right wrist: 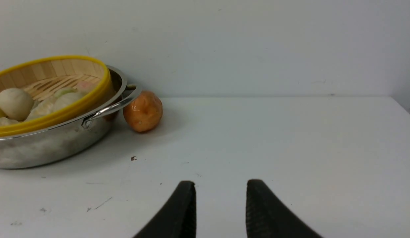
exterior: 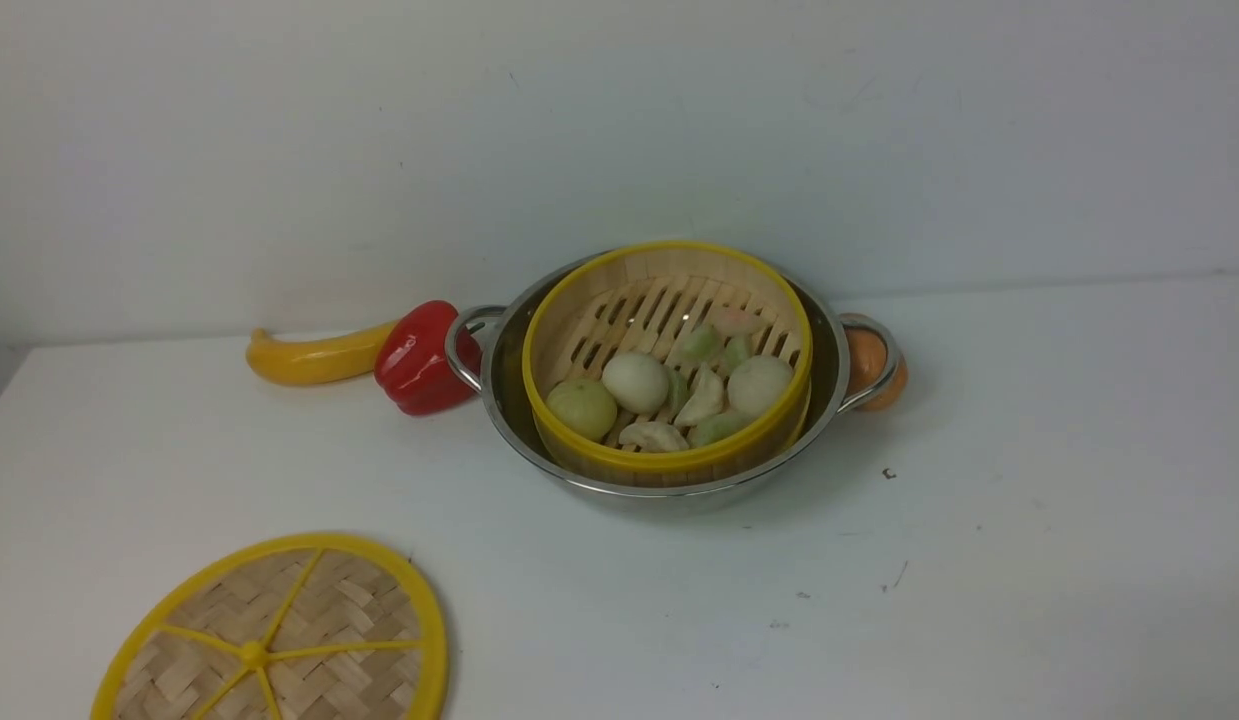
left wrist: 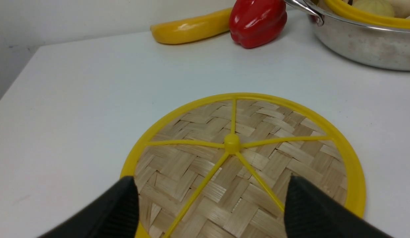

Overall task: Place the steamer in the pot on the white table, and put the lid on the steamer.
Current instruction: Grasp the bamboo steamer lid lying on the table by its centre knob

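The steamer point(exterior: 667, 300), a bamboo basket with yellow rims holding buns and dumplings, sits inside the shiny steel pot point(exterior: 509, 400) at the back middle of the white table point(exterior: 1029, 560). Both also show in the right wrist view as steamer point(right wrist: 59, 71) and pot point(right wrist: 49, 148). The lid point(exterior: 279, 640), a flat woven disc with yellow spokes, lies on the table at the front left. My left gripper point(left wrist: 211, 185) is held open in front of the lid point(left wrist: 238, 155), well above the table. My right gripper point(right wrist: 220, 186) stands open over bare table, right of the pot, holding nothing.
A yellow banana-like fruit point(exterior: 314, 357) and a red bell pepper point(exterior: 419, 358) lie left of the pot, touching its handle side. An orange fruit point(exterior: 874, 362) rests against the pot's right handle. The wall stands close behind. The table's left edge point(left wrist: 13, 89) is near the lid.
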Robot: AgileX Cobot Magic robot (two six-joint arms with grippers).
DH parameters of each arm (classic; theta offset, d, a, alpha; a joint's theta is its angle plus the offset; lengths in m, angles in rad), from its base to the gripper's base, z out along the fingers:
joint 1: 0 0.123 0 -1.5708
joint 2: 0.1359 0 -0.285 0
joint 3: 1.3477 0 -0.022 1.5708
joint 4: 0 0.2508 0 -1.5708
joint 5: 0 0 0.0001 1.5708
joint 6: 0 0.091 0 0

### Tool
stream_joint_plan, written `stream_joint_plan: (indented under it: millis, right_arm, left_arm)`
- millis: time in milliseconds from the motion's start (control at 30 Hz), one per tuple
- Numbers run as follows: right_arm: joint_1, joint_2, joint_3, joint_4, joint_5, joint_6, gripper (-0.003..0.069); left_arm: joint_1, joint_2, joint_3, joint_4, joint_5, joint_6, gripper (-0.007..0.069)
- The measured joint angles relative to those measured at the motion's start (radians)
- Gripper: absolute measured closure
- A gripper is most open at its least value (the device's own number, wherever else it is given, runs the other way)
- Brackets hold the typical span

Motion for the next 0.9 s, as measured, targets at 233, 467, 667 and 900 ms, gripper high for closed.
stream_joint_plan:
  millis: [233, 467, 667, 900]
  right_arm:
    - [0.0, 0.0, 0.0, 0.0, 0.0, 0.0, 0.042]
    - [0.0, 0.0, 0.0, 0.0, 0.0, 0.001, 0.0417]
    - [0.0, 0.0, 0.0, 0.0, 0.0, 0.001, 0.0415]
    - [0.0, 0.0, 0.0, 0.0, 0.0, 0.001, 0.0414]
  left_arm:
    - [0.0, 0.0, 0.0, 0.0, 0.0, 0.0, 0.0079]
    - [0.0, 0.0, 0.0, -0.003, -0.008, 0.0, 0.0079]
    - [0.0, 0.0, 0.0, -0.187, -0.179, -0.084, 0.0079]
    - [0.0, 0.0, 0.0, -0.432, -0.412, -0.136, 0.0079]
